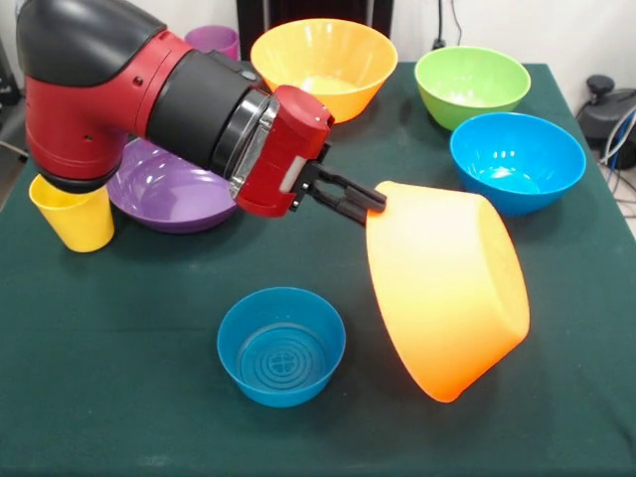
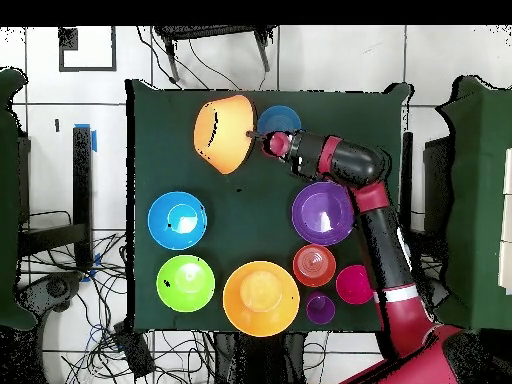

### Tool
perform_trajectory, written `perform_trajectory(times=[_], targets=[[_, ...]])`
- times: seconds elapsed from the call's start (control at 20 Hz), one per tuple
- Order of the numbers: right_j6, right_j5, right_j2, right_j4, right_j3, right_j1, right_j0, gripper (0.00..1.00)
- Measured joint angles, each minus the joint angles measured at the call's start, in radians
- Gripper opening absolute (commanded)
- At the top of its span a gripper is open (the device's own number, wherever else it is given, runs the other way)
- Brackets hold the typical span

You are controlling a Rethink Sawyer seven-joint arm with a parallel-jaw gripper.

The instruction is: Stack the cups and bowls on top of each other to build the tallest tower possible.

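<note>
1. We see one large orange bowl (image 1: 449, 290) tipped on its side, its bottom facing right in the front view and its rim pinched by the gripper (image 1: 374, 202); the black fingers are clamped together on that rim. Whether its lower edge touches the green table (image 1: 119, 378) we cannot tell.
2. Just beside it, low in the front view, the small teal bowl (image 1: 281, 345) sits upright on the table, clear of the tilted bowl.
3. The red and black arm (image 1: 149, 94) reaches across from the upper left of the front view to the held bowl.
4. Behind the arm lies the wide purple bowl (image 1: 164, 194), partly hidden by it, with the yellow cup (image 1: 75, 214) standing upright just to its left.
5. The second large orange bowl (image 1: 324, 62) stands upright at the far side, apart from the held one; no bowl is stacked on another.
6. To its right in the front view are the green bowl (image 1: 472, 84) and, nearer the camera, the blue bowl (image 1: 517, 159), close together; we cannot tell whether they touch.
7. From overhead we also pick out an orange-red bowl (image 2: 314, 265), a pink-red bowl (image 2: 353, 284) and the purple cup (image 2: 320, 309), clustered between the purple bowl and the upright orange bowl.
</note>
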Motion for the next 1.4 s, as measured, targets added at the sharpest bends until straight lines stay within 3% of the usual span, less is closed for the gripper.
perform_trajectory(times=[1.1, 1.15, 1.4], targets=[[-0.087, 0.06, 0.0, 0.028, -0.091, 0.0, 0.009, 0.0], [-0.102, 0.07, 0.0, 0.03, -0.105, 0.001, 0.015, 1.0], [-0.121, 0.073, 0.0, 0.03, -0.119, 0.001, 0.016, 1.0]])
